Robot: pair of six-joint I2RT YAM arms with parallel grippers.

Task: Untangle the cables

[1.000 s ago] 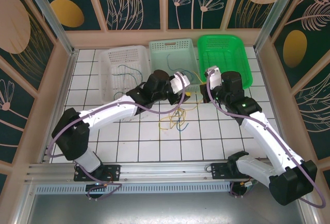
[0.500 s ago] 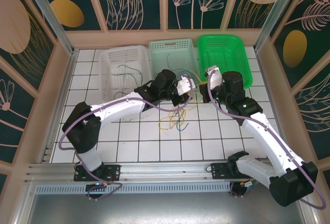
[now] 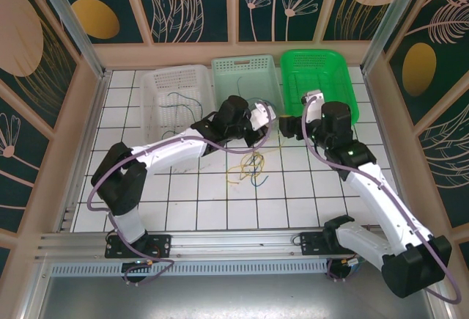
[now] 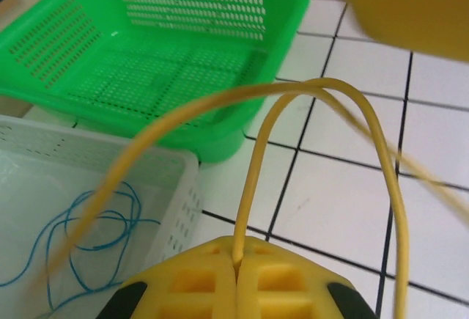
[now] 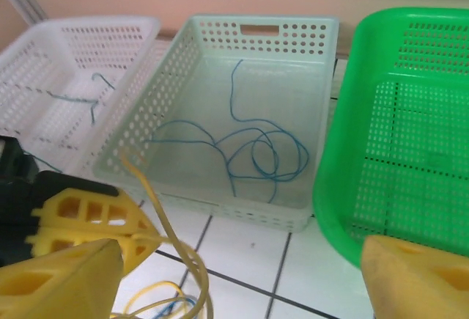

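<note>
**Spotter:** Largest first. What is under you?

**Me:** White tiled table (image 3: 183, 202). Three baskets in a row along its 12 o'clock edge: white basket (image 3: 179, 73) toward 11, mint basket (image 3: 245, 64) at 12, green basket (image 3: 315, 59) toward 1.

**Spotter:** Your claws?

**Me:** In the top view both sit at the mint basket's 5 o'clock corner, close together, the right one at 3 o'clock of the left. Left claw (image 4: 236, 279): pads pressed together, pinching the yellow cable (image 4: 322, 84). Right claw (image 5: 242, 275): spread wide. In its wrist view one finger is at 7 o'clock and the other at 5. A yellow strand stands in the gap, nearer the 7 o'clock finger. I cannot tell whether it touches.

**Spotter:** The cables, one by one.

**Me:** Loose tangle (image 3: 248, 169): yellow and blue strands on the tiles near table centre, at 6 o'clock of the mint basket and below my left claw in the top view. The yellow cable rises from between my left pads, arches toward 12 and drops away at 3 o'clock. Its far end runs out of the left wrist view. Blue cable (image 5: 260, 154): coiled in loose loops on the mint basket's floor, one end trailing toward 12. Dark teal cable (image 5: 88, 99): thin, lying in the white basket.
</note>
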